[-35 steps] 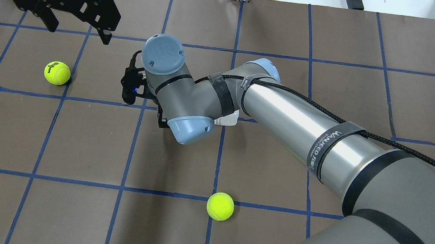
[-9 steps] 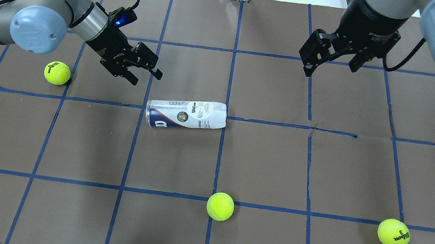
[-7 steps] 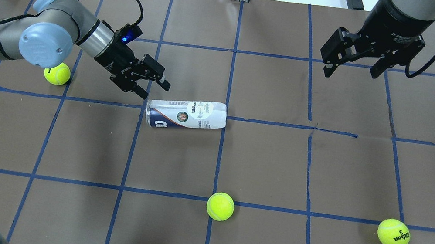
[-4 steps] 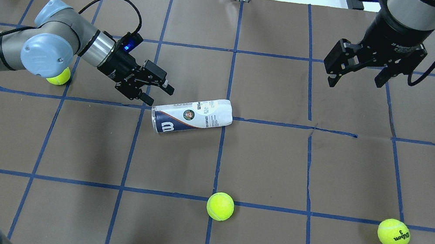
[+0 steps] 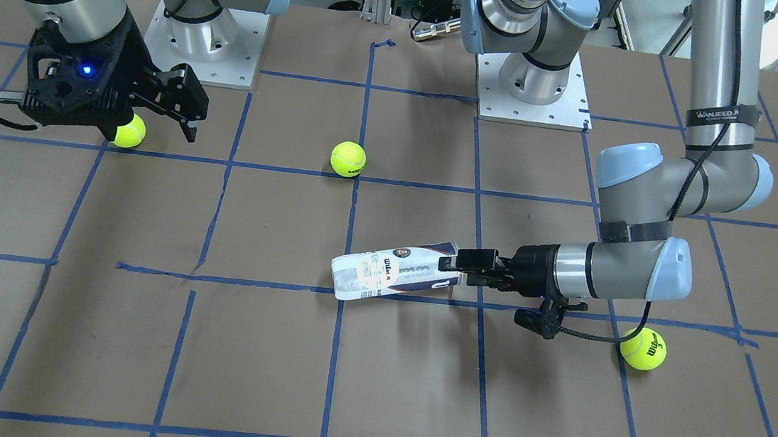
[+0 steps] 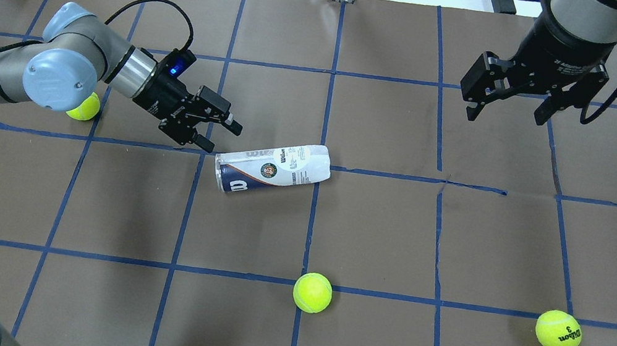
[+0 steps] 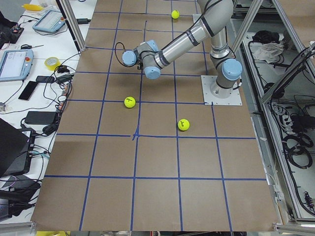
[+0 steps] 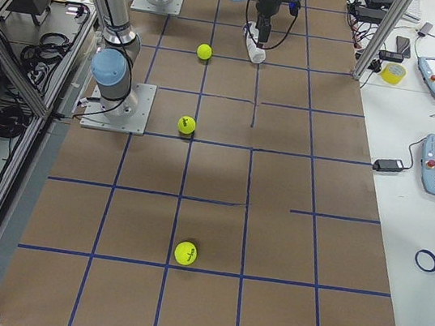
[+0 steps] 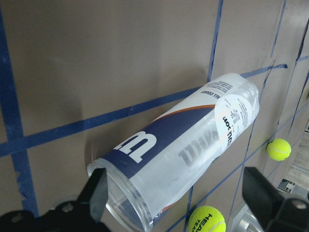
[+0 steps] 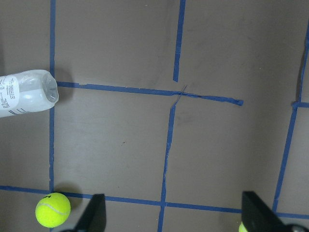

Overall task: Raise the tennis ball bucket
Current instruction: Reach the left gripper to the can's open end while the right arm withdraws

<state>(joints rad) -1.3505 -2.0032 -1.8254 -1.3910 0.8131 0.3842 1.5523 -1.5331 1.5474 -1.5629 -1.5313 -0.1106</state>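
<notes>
The tennis ball bucket has skewed on the blue-taped table.

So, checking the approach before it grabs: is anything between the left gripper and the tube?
Nothing visible. The open left gripper sits right at the open end of the tube, and the tennis balls lie well off that line.

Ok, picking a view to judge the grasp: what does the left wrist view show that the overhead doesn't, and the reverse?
Left wrist only: a close-up of the tennis ball bucket, its clear rim close beside one finger. Overhead only: the right gripper, open, far off, and part of the left arm. Both: the bucket lying on the table, ungrasped, left gripper open.
</notes>
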